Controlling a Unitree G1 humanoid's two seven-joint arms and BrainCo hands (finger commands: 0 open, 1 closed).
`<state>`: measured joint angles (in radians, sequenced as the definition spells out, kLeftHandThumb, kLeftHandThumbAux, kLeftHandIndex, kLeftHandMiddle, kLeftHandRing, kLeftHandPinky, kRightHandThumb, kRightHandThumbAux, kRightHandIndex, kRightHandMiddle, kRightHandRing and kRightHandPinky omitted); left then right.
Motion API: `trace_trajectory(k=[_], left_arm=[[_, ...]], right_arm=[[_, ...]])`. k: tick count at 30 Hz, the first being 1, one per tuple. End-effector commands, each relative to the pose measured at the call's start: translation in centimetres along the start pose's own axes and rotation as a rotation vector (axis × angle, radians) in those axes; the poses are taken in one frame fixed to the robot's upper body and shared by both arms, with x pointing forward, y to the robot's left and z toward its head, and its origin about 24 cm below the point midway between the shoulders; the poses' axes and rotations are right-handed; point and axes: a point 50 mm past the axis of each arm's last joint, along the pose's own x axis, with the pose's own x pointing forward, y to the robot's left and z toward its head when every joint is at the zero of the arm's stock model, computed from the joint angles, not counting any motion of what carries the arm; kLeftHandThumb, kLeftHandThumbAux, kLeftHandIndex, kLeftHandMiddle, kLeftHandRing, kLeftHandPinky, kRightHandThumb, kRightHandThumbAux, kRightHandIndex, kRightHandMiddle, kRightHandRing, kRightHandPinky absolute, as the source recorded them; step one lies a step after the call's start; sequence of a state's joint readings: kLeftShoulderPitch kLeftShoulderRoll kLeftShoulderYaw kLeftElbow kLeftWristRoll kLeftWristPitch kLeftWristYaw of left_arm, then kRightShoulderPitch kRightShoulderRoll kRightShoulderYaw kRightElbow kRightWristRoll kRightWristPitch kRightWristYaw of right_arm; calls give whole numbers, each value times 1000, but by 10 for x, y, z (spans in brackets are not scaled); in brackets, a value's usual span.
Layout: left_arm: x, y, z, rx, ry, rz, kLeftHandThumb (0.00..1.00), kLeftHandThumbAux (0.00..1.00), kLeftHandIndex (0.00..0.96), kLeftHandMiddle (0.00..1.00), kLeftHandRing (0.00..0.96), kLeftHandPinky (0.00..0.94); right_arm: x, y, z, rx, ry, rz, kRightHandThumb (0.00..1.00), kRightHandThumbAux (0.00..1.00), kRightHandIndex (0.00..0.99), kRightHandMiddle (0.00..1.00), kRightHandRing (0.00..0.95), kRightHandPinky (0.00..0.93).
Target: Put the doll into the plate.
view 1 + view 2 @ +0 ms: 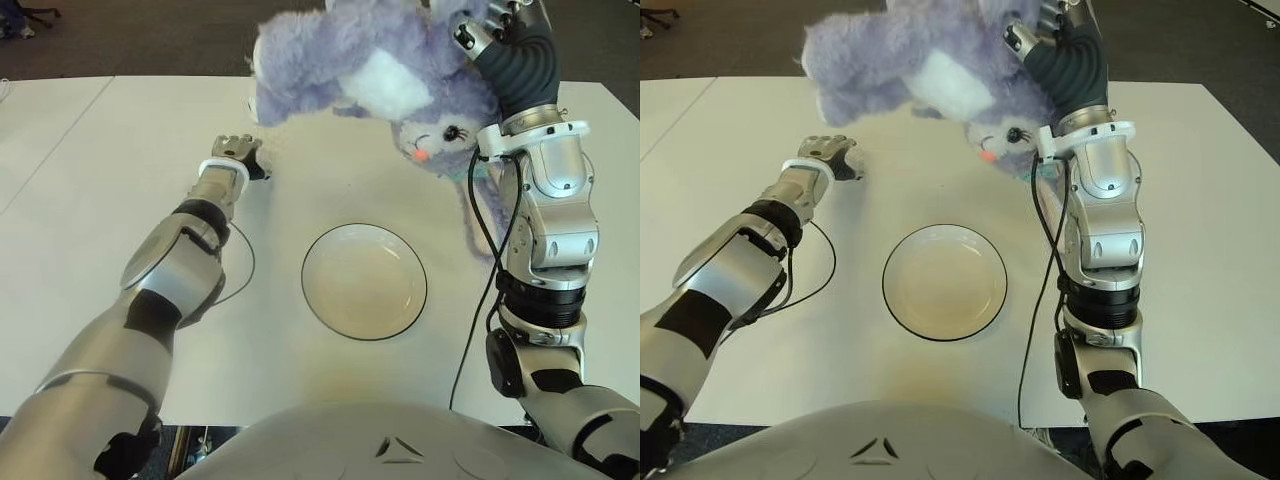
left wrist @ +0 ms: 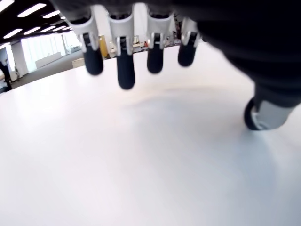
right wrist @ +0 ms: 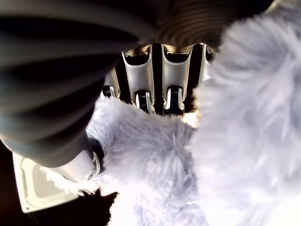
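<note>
Right hand [image 1: 490,25] is raised high above the surface [image 1: 100,180], at approx 1 o'clock from the plate [image 1: 364,281], fingers closed on the doll [image 1: 370,75]. The doll is a purple plush w/ a white belly patch, lifted clear of the surface; body stretches toward 11 o'clock, head hangs lower beside the right wrist, face w/ black eye and orange nose turned toward the camera. In the right wrist view, fingers [image 3: 143,80] curl into the purple fur [image 3: 155,155], thumb pressed in from the other side, so the grip is firm.

Plate is white w/ a dark rim, round, shallow, nothing in it; sits on the white surface near the front edge, roughly centre. Doll hangs over the area at 12 o'clock of the plate, not touching it.

Left hand [image 1: 236,152] shows at approx 10 o'clock from the plate, well apart from it, low over the surface. Left wrist view shows its fingers [image 2: 124,66] relaxed and extended, holding nothing, tips just above the bare surface; contact can't be confirmed.

Black cable [image 1: 245,262] loops on the surface next to the left forearm, between arm and plate. Another black cable [image 1: 480,310] runs down along the right arm.
</note>
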<state>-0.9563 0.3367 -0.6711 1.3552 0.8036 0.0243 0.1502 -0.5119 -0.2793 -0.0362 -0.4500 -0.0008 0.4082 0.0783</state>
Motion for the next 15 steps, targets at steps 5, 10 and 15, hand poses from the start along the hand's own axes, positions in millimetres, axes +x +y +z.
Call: trace_trajectory(k=[5,10,15], left_arm=[[-13,-49,-12,-33,30,-125,38,411,0,0,0,0],[-19,-66,-13,-47,43,-165,38,412,0,0,0,0],[-22,-75,-13,-52,48,-196,37,422,0,0,0,0]], right_arm=[[-10,0,-4,-41,26,62,713,700,433,740,778,801],[-18,2,-10,4,60,97,715,699,434,761,798,830],[-23,6,-16,21,91,119,717,698,434,767,798,829]])
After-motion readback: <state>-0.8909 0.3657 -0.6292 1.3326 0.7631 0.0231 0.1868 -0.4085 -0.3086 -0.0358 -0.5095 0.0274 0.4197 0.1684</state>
